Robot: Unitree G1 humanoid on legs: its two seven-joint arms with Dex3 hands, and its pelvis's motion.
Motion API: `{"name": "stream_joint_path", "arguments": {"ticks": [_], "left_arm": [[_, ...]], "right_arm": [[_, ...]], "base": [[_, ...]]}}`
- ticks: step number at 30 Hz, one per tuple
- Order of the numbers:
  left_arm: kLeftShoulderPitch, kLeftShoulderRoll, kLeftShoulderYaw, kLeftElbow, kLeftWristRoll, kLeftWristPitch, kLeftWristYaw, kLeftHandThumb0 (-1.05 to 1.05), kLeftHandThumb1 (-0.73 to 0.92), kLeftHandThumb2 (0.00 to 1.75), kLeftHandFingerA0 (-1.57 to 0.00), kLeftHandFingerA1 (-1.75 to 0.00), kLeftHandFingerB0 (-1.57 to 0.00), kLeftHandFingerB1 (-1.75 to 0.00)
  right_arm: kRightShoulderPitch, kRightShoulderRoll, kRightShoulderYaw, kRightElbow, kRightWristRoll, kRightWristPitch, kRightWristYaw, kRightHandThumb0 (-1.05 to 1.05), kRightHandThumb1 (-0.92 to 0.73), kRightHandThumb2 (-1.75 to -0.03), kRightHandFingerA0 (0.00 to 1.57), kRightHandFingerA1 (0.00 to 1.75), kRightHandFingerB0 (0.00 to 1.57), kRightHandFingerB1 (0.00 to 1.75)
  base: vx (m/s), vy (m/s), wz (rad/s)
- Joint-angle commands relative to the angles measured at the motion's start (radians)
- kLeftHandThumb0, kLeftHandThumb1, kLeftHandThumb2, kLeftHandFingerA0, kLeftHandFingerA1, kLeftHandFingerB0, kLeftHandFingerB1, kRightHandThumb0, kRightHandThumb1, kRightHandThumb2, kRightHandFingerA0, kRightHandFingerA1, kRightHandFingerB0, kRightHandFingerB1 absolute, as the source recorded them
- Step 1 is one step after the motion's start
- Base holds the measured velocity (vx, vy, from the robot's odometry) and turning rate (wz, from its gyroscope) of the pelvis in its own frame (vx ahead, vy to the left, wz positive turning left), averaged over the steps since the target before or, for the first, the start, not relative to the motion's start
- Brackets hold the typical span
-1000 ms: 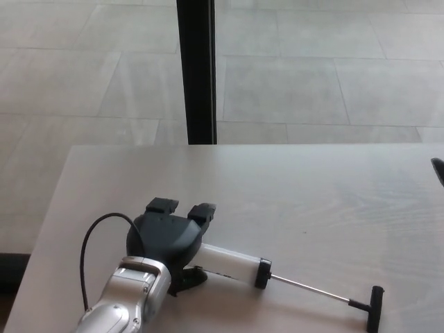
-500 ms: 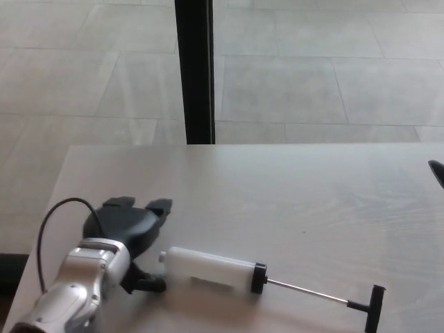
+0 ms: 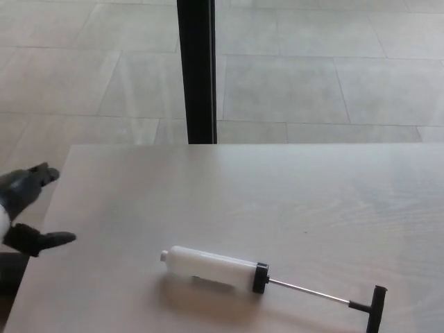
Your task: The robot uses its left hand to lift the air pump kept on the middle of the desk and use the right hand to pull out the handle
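While the air pump point(image 3: 215, 269) lies flat on the worktop point(image 3: 291, 201), nothing is touching it. Pump sits toward the 6 o'clock part of the surface, roughly centre left-to-right, long axis running from about 9 to 4 o'clock. White barrel on the 9 o'clock end with a small nozzle stub, black collar point(image 3: 260, 277) on the other end. Thin metal rod point(image 3: 309, 291) is extended out of the collar toward 4 o'clock and ends in a black T-handle point(image 3: 375, 308) near the bottom edge of the view. Handle stands roughly crosswise to the rod.

Left hand point(image 3: 24, 208) is at 9 o'clock, at the left edge of the frame, just off the worktop's left edge and well apart from the pump. Fingers point(image 3: 41, 172) are apart and hold nothing: one set points up toward 1 o'clock, the thumb point(image 3: 48, 240) sticks out lower toward 3 o'clock. Only part of the hand shows; the rest is cut by the frame.

Right hand does not show anywhere in the view.

Worktop is pale wood grain with one tiny dark speck point(image 3: 303, 232) near centre. At 12 o'clock beyond the far edge, a black vertical post point(image 3: 197, 69) stands against a tiled floor point(image 3: 333, 69).
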Motion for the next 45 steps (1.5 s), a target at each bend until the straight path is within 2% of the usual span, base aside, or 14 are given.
{"name": "stream_joint_path", "arguments": {"ticks": [1, 2, 4, 14, 15, 17, 20, 30, 33, 35, 37, 38, 39, 45], "left_arm": [[0.285, 0.191, 1.249, 0.222, -0.884, 0.164, -0.188, -0.85, 0.56, 1.03, 0.0, -0.47, -0.05, -0.34], [0.329, 0.197, 1.274, 0.282, -0.891, 0.129, -0.154, -0.88, 0.76, 0.63, -0.02, -0.47, -0.02, -0.4], [0.428, 0.174, 1.305, 0.318, -0.891, 0.075, -0.111, -0.82, 0.58, 1.07, 0.0, -0.51, 0.0, -0.39], [0.713, 0.105, 1.406, 0.599, -0.991, -0.134, -0.003, -0.84, 0.6, 1.04, -0.06, -0.59, 0.0, -0.46], [0.715, 0.107, 1.423, 0.631, -1.009, -0.135, 0.022, -0.83, 0.79, 0.64, -0.06, -0.59, -0.02, -0.49], [0.727, 0.087, 1.426, 0.681, -1.005, -0.173, 0.134, -0.8, 0.62, 1.04, -0.22, -0.7, -0.06, -0.57], [0.762, 0.052, 1.327, 0.758, -0.908, -0.209, 0.238, -0.78, 0.8, 0.64, -0.18, -0.53, -0.13, -0.41], [0.777, -0.039, 1.279, 0.773, -0.83, -0.158, 0.202, -0.75, 0.64, 1.02, -0.2, -0.58, -0.11, -0.5], [0.744, -0.056, 1.264, 0.746, -0.801, -0.183, 0.21, -0.73, 0.85, 0.65, -0.21, -0.53, -0.18, -0.48], [0.744, -0.063, 1.266, 0.746, -0.794, -0.194, 0.204, -0.73, 0.84, 0.65, -0.21, -0.54, -0.2, -0.46], [0.778, -0.073, 1.236, 0.747, -0.758, -0.187, 0.157, -0.75, 0.84, 0.65, -0.12, -0.47, -0.15, -0.43], [0.793, -0.083, 1.231, 0.737, -0.75, -0.183, 0.152, -0.38, 0.55, 1.13, -0.01, -0.52, 0.0, -0.51], [0.793, -0.09, 1.259, 0.739, -0.777, -0.183, 0.148, -0.72, 0.85, 0.63, -0.08, -0.48, -0.17, -0.49], [0.773, -0.076, 1.27, 0.765, -0.778, -0.191, 0.18, -0.67, 0.85, 0.64, -0.24, -0.48, -0.21, -0.44]], "right_arm": [[0.154, -0.388, -0.534, 0.403, 0.147, -0.168, -0.057, -1.01, -0.65, -0.96, 0.0, 0.0, 0.0, 0.07], [0.172, -0.413, -0.568, 0.469, 0.165, -0.214, -0.069, -1.02, -0.63, -0.95, 0.0, 0.0, 0.0, 0.05], [0.229, -0.458, -0.615, 0.575, 0.185, -0.264, -0.087, -0.98, -0.63, -0.93, 0.0, 0.0, 0.0, 0.11], [0.533, -0.478, -0.837, 0.834, 0.321, -0.394, -0.213, -1.03, -0.63, -0.86, 0.0, 0.0, 0.03, 0.13], [0.556, -0.469, -0.855, 0.843, 0.332, -0.401, -0.23, -0.96, -0.65, -1.07, 0.02, 0.33, 0.08, 0.09], [0.582, -0.436, -0.928, 0.863, 0.397, -0.412, -0.256, -0.9, -0.81, -1.2, 0.0, 0.39, 0.0, 0.23], [0.578, -0.36, -1.048, 0.917, 0.547, -0.434, -0.269, -0.8, -0.7, -1.09, 0.0, 0.35, 0.02, 0.21], [0.514, -0.284, -1.011, 1.014, 0.515, -0.437, -0.325, -0.4, -0.43, -1.06, 0.01, 0.53, 0.0, 0.52], [0.465, -0.261, -1.007, 0.977, 0.504, -0.418, -0.285, -0.8, -0.88, -0.66, 0.01, 0.48, 0.06, 0.35], [0.451, -0.255, -0.984, 0.986, 0.474, -0.429, -0.283, -0.87, -0.71, -1.1, 0.01, 0.44, 0.09, 0.36], [0.419, -0.227, -0.976, 0.989, 0.462, -0.422, -0.299, -0.8, -0.87, -0.66, 0.21, 0.54, 0.13, 0.34], [0.414, -0.21, -0.977, 0.991, 0.461, -0.436, -0.292, -0.79, -0.67, -1.04, 0.17, 0.58, 0.06, 0.46], [0.401, -0.198, -0.991, 0.993, 0.473, -0.432, -0.307, -0.81, -0.66, -1.03, 0.33, 0.71, 0.11, 0.47], [0.401, -0.118, -0.976, 0.998, 0.467, -0.449, -0.228, -0.74, -0.86, -0.66, 0.06, 0.48, 0.11, 0.31]], "base": [[0.0, 0.0, 0.0], [0.0, 0.0, 0.0], [0.0, 0.0, 0.0], [0.0, 0.0, 0.0], [0.0, 0.0, 0.0], [0.0, 0.0, 0.0], [0.0, 0.0, 0.0], [0.0, 0.0, 0.0], [0.0, 0.0, 0.0], [0.0, 0.0, 0.0], [0.0, 0.0, 0.0], [0.0, 0.0, 0.0], [0.0, 0.0, 0.0], [0.0, 0.0, 0.0]]}}
